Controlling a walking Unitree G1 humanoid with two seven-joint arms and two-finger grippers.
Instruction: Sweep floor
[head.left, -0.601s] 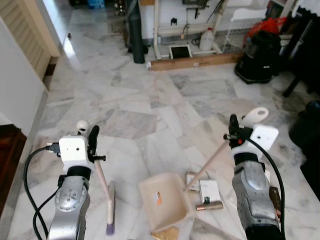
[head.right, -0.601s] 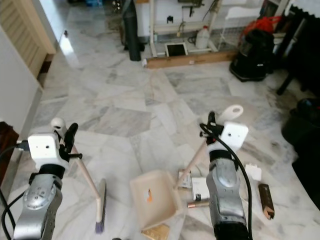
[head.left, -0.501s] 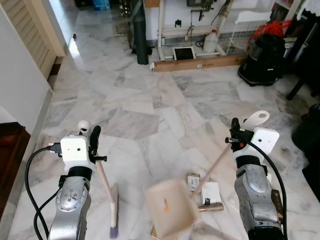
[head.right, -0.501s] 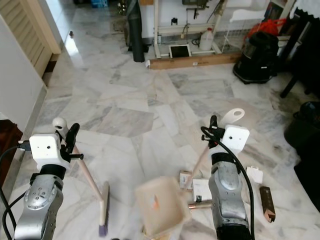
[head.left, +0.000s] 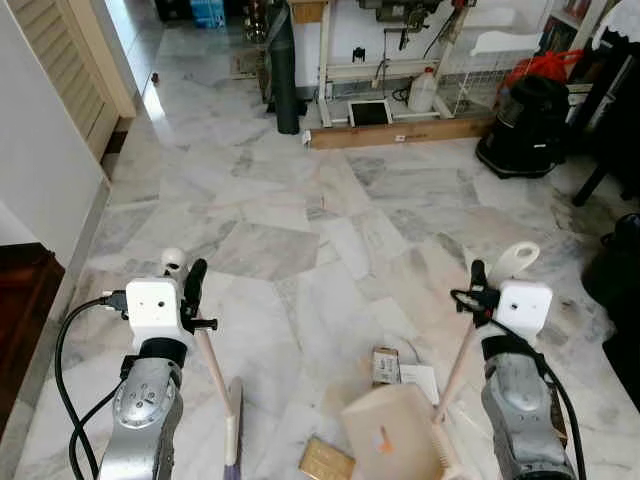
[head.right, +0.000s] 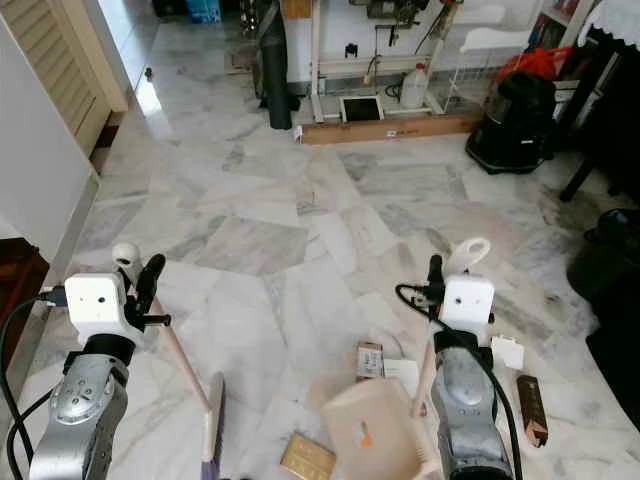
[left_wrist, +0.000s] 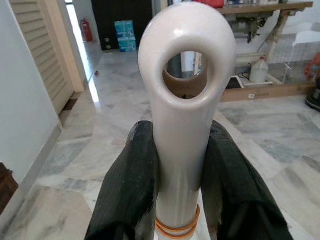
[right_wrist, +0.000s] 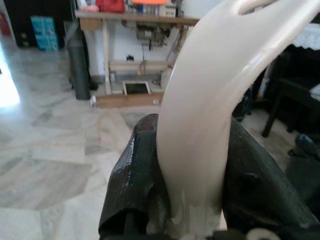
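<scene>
Cream broom (head.left: 213, 370): handle slants from lower left of frame down to its brush head on the marble floor (head.left: 300, 230), bottom edge. Cream dustpan (head.left: 392, 440), bottom centre-right, orange sticker on pan, handle rising up-right. Small litter lies just beside it.

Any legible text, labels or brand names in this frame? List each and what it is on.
None can be read.
Orange mark on the dustpan: too small to tell.
Small carton on the floor: print blurred.
Blue boxes by the far wall: print too small.
Brown box beside the dustpan: no text made out.
</scene>
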